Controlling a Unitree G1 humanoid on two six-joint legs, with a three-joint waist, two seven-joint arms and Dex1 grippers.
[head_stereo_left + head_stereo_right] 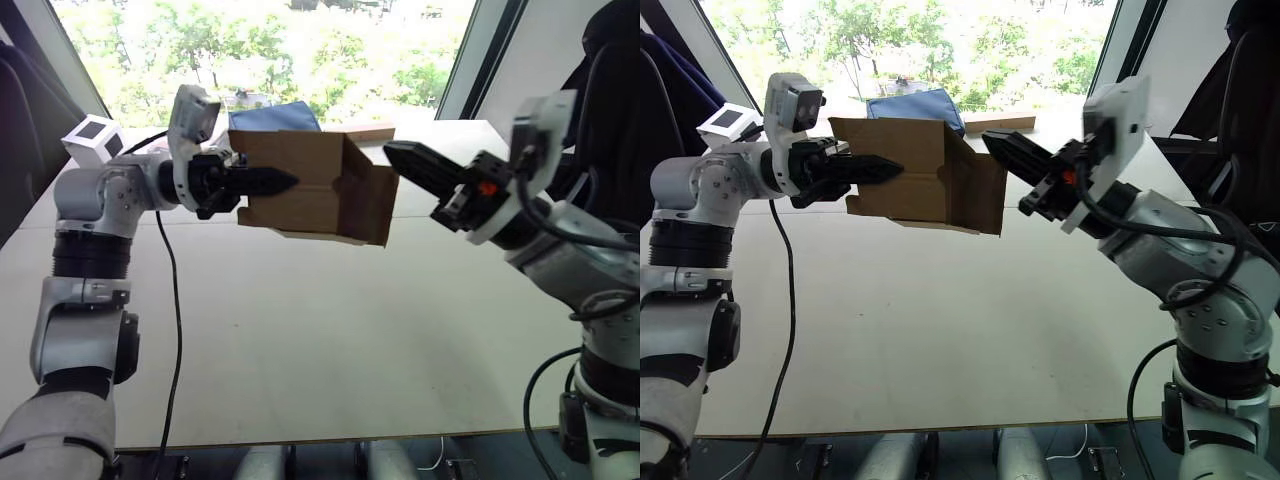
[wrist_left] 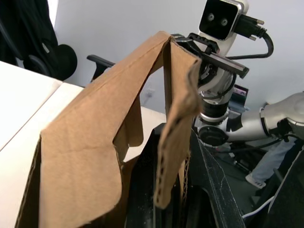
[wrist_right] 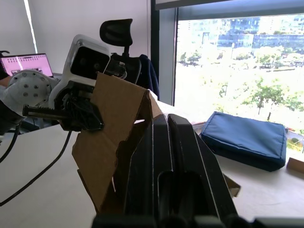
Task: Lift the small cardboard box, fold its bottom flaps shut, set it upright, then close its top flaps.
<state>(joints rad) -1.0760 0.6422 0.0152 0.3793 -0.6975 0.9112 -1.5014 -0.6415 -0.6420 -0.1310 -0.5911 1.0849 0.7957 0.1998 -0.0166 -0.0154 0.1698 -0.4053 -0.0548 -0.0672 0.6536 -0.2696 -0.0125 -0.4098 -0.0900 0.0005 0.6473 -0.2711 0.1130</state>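
The small cardboard box (image 1: 300, 190) hangs in the air above the table, lying on its side. My left gripper (image 1: 285, 181) is shut on one of its walls; in the left wrist view the cardboard (image 2: 173, 142) sits pinched between the two black fingers. The end facing right is open, with a short flap (image 1: 372, 205) swung outward. I cannot tell whether these are the bottom flaps or the top flaps. My right gripper (image 1: 392, 150) is shut, fingers together, its tip right at the upper edge of that open end, beside the cardboard (image 3: 114, 133).
The white table (image 1: 330, 330) spreads below the box. At its far side lie a blue pouch (image 1: 275, 115) and a flat wooden block (image 1: 370, 131). A white cube with black squares (image 1: 95, 140) stands far left. A black cable (image 1: 175, 320) hangs from the left arm.
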